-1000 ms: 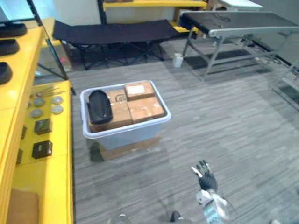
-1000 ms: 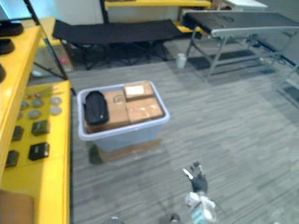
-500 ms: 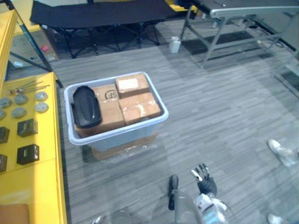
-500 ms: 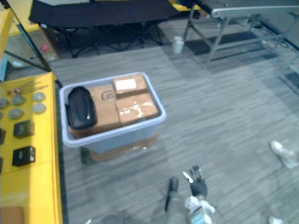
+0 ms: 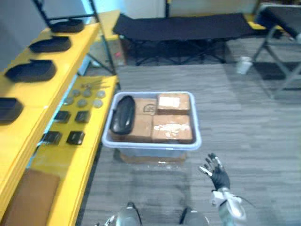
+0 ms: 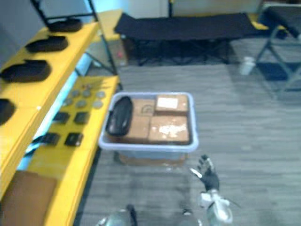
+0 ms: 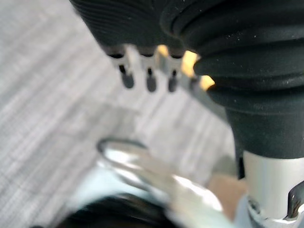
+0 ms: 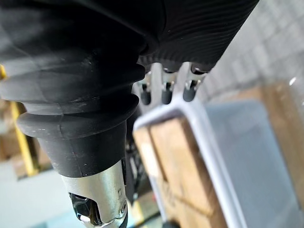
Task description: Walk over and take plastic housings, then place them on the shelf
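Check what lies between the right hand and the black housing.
Left eye view: bare carpet, then the bin's near rim and cardboard boxes separate the right hand from the housing.

Workshop or warehouse floor. Evidence: long yellow shelving (image 5: 75,44) in tiers, small parts (image 5: 84,96) laid out in rows; grey plastic tote (image 5: 151,145) of cardboard boxes (image 5: 171,128) on carpet flooring (image 5: 244,117); metal-framed bench (image 5: 281,19) and black folding cot (image 5: 183,26) beyond.

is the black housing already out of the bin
No, the black housing lies inside the bin, on the cardboard boxes.
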